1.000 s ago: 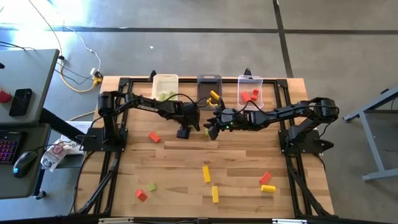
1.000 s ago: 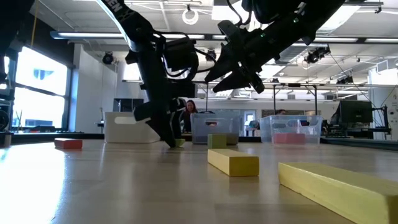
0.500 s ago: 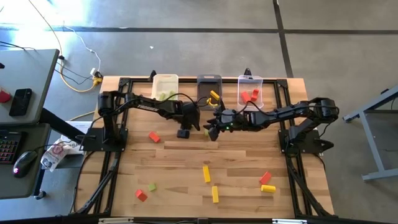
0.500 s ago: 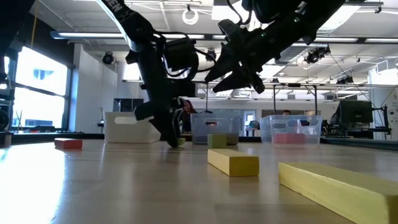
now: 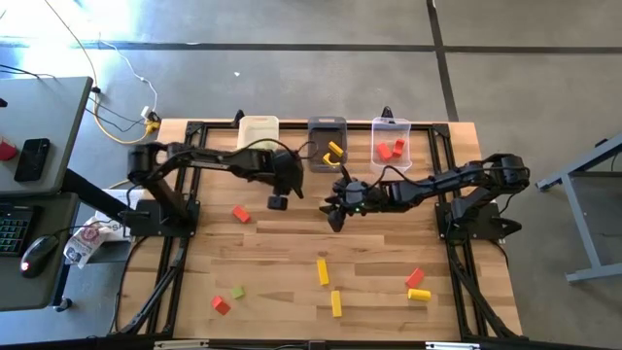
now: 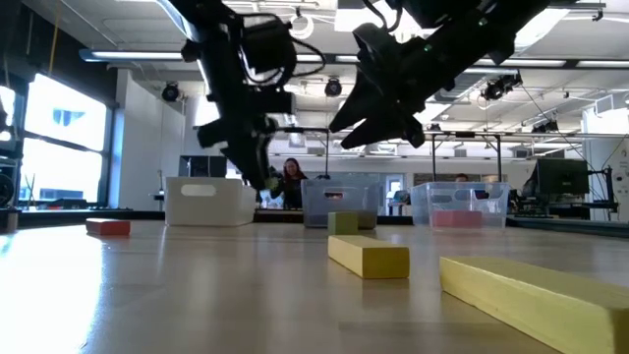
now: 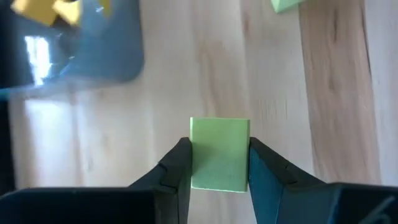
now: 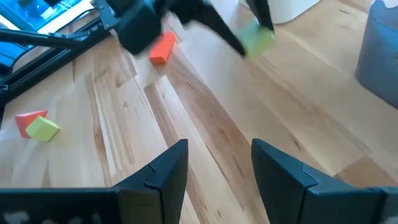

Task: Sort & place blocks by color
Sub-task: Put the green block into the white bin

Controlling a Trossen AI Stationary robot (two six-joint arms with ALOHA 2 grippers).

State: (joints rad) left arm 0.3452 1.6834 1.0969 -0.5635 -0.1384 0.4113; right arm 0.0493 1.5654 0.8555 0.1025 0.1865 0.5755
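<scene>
Left fingers (image 7: 175,163) pinch a light green block (image 7: 219,154) from both sides; block sits square between the pads, clear of the table (image 5: 389,282). Left gripper (image 5: 279,201) hangs over the wood just in front of the white bin (image 5: 259,129), between it and the dark grey bin (image 5: 327,146). Low view has it lifted off the surface, green barely visible at the tips.

Right fingers (image 8: 163,165) spread, nothing between them. Right gripper (image 5: 335,212) hovers near mid-table, in front of the grey bin, close to the left one but apart.

Bins along the far edge: white, grey with yellow blocks (image 5: 335,150), clear bin (image 5: 392,142) with red blocks (image 5: 391,149).

Loose on the table:
- red block (image 5: 240,213) near the left gripper
- red (image 5: 222,305) and green (image 5: 237,292) at the near left
- two yellow bars (image 5: 323,271) near centre front
- red (image 5: 414,278) and yellow (image 5: 418,294) at the near right
</scene>
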